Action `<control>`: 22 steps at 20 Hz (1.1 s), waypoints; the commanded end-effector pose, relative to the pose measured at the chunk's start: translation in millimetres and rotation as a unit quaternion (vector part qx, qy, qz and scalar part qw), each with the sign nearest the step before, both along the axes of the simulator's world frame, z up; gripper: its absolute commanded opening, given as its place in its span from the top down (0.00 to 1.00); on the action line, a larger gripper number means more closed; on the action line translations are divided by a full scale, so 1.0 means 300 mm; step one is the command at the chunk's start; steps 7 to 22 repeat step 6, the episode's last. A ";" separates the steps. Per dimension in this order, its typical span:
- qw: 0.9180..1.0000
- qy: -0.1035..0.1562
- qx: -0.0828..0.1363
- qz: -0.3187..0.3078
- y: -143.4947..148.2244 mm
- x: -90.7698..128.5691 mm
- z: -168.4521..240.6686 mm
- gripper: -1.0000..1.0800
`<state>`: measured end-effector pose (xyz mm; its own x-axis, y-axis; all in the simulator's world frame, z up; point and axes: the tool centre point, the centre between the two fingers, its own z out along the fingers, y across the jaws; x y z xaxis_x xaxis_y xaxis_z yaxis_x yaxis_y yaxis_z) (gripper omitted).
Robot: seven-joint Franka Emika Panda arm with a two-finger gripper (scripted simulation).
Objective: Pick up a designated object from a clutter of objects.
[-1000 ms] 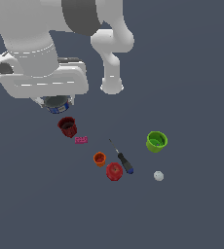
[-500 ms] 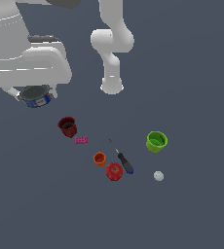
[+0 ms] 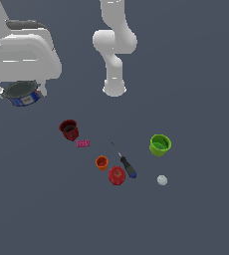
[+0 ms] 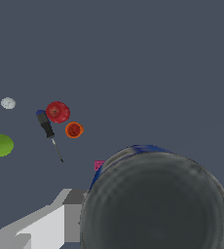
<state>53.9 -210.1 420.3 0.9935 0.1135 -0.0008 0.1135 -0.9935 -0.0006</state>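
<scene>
End effector point(image 3: 21, 90) clamped on the tin can point(image 3: 21, 94), held well above the table point(image 3: 196, 214), clear of the dark red cup point(image 3: 68, 129) (grey top fills the wrist view). Advice: lift straight and slow, hold squeeze, no wrist tilt.

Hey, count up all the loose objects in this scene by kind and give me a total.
Cups: 3, dark red, orange, green
Tin can: 1, up in the gripper
Apple: 1
Screwdriver: 1
Ball: 1
Pink block: 1
Total: 8
</scene>
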 end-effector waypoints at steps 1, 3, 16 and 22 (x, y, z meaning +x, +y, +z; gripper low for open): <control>1.000 0.000 0.000 0.000 -0.006 0.007 0.013 1.00; 1.000 0.000 0.000 0.000 -0.008 0.010 0.017 1.00; 1.000 0.000 0.000 0.000 -0.009 0.012 0.018 1.00; 1.000 0.000 0.000 0.000 -0.009 0.012 0.018 1.00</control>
